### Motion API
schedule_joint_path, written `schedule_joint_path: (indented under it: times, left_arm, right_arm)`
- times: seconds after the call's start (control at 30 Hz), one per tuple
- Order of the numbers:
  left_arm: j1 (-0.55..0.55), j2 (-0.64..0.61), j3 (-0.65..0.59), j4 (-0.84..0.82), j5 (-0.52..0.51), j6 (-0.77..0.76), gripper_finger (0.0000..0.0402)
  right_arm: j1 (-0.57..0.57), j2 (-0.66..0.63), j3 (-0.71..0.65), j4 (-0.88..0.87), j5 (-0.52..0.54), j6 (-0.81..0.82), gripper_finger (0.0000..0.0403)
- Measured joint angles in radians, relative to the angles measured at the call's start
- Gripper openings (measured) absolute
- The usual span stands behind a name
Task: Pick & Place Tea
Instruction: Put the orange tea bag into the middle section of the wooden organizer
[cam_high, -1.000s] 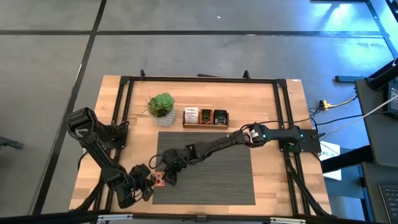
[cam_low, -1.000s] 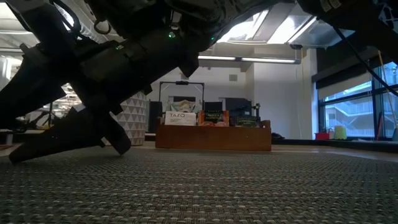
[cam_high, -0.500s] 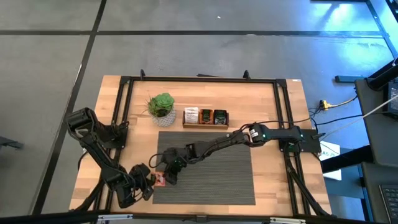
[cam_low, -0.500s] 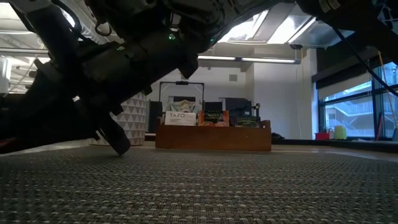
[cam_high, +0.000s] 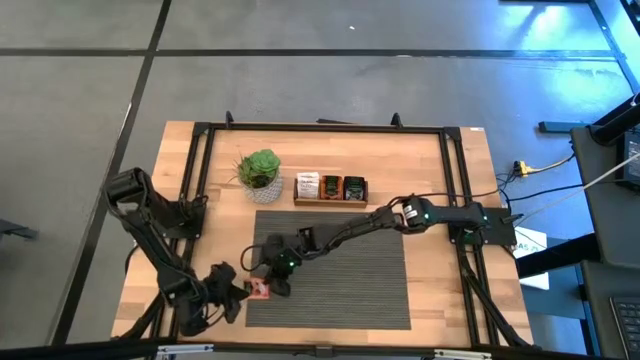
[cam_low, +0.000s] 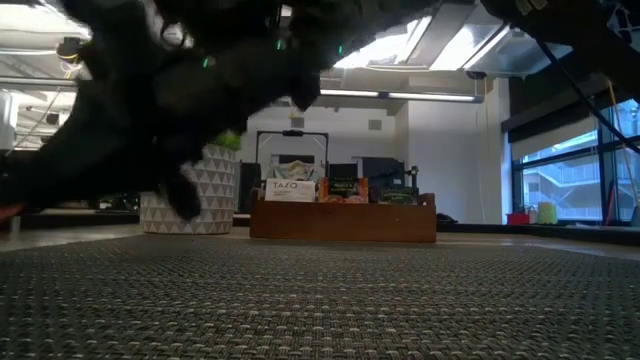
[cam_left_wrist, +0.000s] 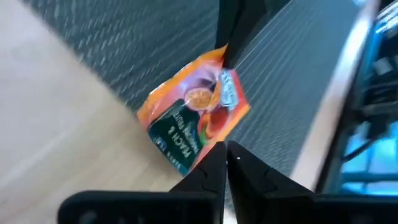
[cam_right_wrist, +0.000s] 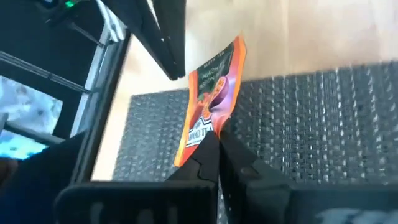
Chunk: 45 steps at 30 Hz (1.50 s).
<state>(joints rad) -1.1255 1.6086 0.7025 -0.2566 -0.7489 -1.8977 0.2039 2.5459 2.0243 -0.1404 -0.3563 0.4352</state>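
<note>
The left gripper (cam_high: 238, 296) is seen at the front left of the table (cam_high: 470, 170), just off the left edge of the grey woven mat (cam_high: 350, 290). Its fingers are closed on one edge of an orange-red tea sachet (cam_high: 259, 290), as the left wrist view shows, where the sachet (cam_left_wrist: 193, 124) is held above the line where mat and bare wood meet.

Immediately beside it, over the mat's left edge, the right gripper (cam_high: 277, 280) is reached in from the right side of the table. In the right wrist view its fingers are pressed together on the opposite edge of the same sachet (cam_right_wrist: 211, 99), so the sachet is pinched from both sides at once and is suspended between the two grippers. In the low view only dark, blurred arm shapes are made out across the left and top of the picture.

Farther back on the table, a green potted plant (cam_high: 260, 172) in a patterned pot is placed beyond the mat's far left corner. To its right, a brown wooden tray (cam_high: 330, 200) with three compartments is set just beyond the mat's far edge; white sachets (cam_high: 307, 185) are stood in its left compartment, orange-red ones (cam_high: 331, 187) in the middle and dark ones (cam_high: 353, 187) in the right.
</note>
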Motion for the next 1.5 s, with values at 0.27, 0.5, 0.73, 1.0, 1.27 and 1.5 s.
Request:
schedule_joint_path:
  times: [0.27,0.5,0.73,1.0,1.27,1.5]
  left_arm:
    - [-0.033,-0.038,0.001,0.012,-0.226,0.042,0.0011]
    - [-0.031,-0.038,0.002,0.152,-0.386,0.260,0.0010]
    - [-0.029,-0.039,0.003,0.333,-0.447,0.556,0.0012]
    - [-0.007,-0.039,0.004,0.498,-0.492,0.802,0.0014]
    - [0.111,-0.040,0.004,0.585,-0.475,0.961,0.0015]
    - [0.224,-0.040,0.004,0.676,-0.429,1.065,0.0037]
  right_arm:
    - [0.019,-0.139,0.001,-0.214,0.218,-0.211,0.0003]
    - [0.034,-0.168,-0.009,-0.385,0.258,-0.284,0.0003]
    - [0.035,-0.258,-0.186,-0.343,0.307,-0.260,0.0002]
    - [0.062,-0.536,-0.636,0.051,0.465,-0.192,0.0002]
    - [0.146,-0.785,-0.977,0.371,0.745,-0.184,0.0002]
    - [0.245,-0.908,-1.227,0.885,0.907,-0.319,0.0002]
